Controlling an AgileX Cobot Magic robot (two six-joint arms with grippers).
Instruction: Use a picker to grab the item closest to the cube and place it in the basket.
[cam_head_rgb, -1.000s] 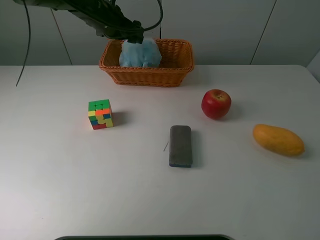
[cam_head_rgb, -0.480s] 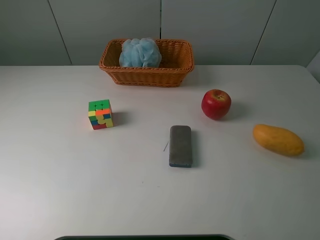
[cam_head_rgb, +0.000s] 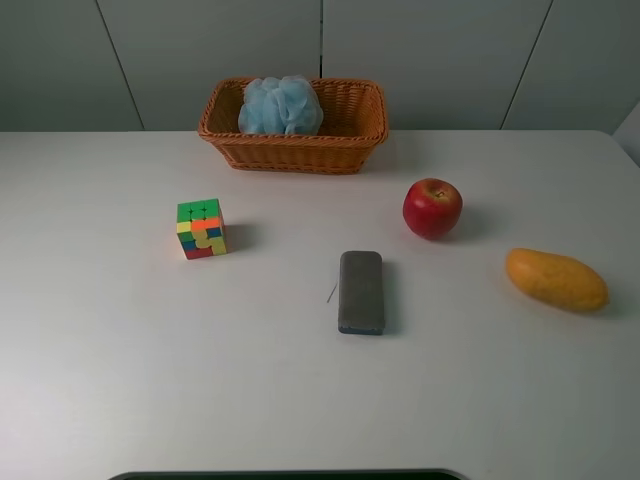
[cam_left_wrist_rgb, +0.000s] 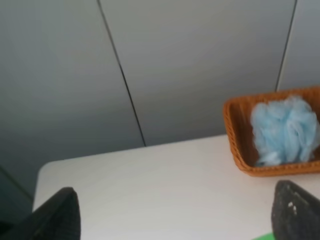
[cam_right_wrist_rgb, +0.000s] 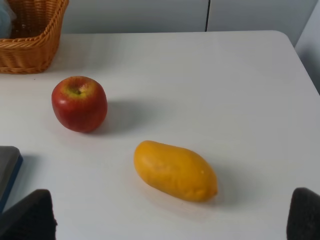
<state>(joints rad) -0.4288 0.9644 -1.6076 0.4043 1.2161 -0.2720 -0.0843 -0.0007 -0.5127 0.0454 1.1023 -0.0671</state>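
Note:
The multicoloured cube (cam_head_rgb: 200, 228) sits on the white table, left of centre. The wicker basket (cam_head_rgb: 300, 152) stands at the back with a light blue mesh puff (cam_head_rgb: 281, 106) lying inside it. Neither arm shows in the exterior high view. In the left wrist view the left gripper (cam_left_wrist_rgb: 175, 217) is open and empty, raised above the table's back left, with the basket (cam_left_wrist_rgb: 239, 150) and the puff (cam_left_wrist_rgb: 285, 130) off to one side. The right gripper (cam_right_wrist_rgb: 172, 217) is open and empty, its fingertips (cam_right_wrist_rgb: 27, 215) wide apart, short of the mango.
A red apple (cam_head_rgb: 432, 207) and a yellow mango (cam_head_rgb: 556, 280) lie on the right; both show in the right wrist view, apple (cam_right_wrist_rgb: 79, 103) and mango (cam_right_wrist_rgb: 175, 170). A grey eraser block (cam_head_rgb: 361, 291) lies in the middle.
One second ago the left arm hung over the basket at the blue puff. It has pulled back out of the exterior view, and the puff stays in the basket.

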